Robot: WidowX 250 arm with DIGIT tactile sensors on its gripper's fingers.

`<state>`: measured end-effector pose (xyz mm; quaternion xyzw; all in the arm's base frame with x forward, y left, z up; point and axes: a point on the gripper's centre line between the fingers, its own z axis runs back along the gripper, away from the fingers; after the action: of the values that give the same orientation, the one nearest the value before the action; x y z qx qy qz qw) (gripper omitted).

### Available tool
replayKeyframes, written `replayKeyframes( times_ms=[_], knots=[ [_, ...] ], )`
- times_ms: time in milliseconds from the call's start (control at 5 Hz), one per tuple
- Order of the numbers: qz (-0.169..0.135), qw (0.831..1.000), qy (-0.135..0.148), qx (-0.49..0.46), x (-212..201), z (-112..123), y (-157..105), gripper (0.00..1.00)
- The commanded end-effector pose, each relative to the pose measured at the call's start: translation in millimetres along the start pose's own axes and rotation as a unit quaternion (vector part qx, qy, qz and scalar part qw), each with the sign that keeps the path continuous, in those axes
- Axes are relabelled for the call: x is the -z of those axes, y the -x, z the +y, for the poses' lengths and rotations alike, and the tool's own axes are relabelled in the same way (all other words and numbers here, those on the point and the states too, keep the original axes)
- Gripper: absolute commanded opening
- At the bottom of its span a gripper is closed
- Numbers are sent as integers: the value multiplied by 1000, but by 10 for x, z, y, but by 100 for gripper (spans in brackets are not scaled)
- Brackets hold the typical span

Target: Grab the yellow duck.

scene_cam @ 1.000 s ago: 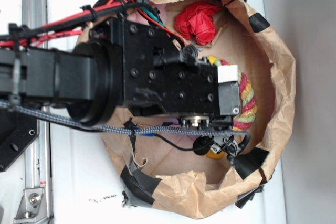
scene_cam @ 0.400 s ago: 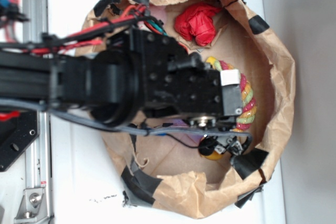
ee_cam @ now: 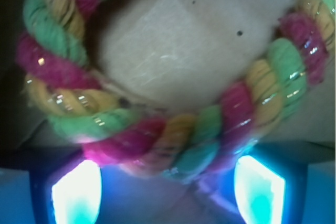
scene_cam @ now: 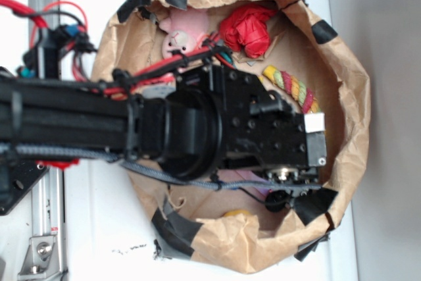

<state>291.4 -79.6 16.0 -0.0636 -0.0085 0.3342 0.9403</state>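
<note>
Yellow duck [scene_cam: 236, 214] — below-left of end effector [scene_cam: 314, 141], apart

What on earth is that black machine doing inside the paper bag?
A robot arm reaches into a brown paper bin of toys, hunting for the yellow duck. Right now its gripper hangs open over the twisted rope toy instead, which fills the wrist view. Only a sliver of the duck shows, off to the side by the bin's wall. A pink plush and a red cloth bundle lie at the far side. Nothing is grasped.
</note>
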Motion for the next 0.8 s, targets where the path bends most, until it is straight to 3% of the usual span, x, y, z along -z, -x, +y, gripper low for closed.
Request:
replayKeyframes(
  times_ms=[0,200,400,600],
  knots=[
    [-5,999,28,44,-231,-345,286,100],
    [6,999,52,4,-411,-285,240,100],
    [35,998,35,-33,-512,-232,308,100],
    [75,995,48,-51,-461,-205,352,100]
  ],
)
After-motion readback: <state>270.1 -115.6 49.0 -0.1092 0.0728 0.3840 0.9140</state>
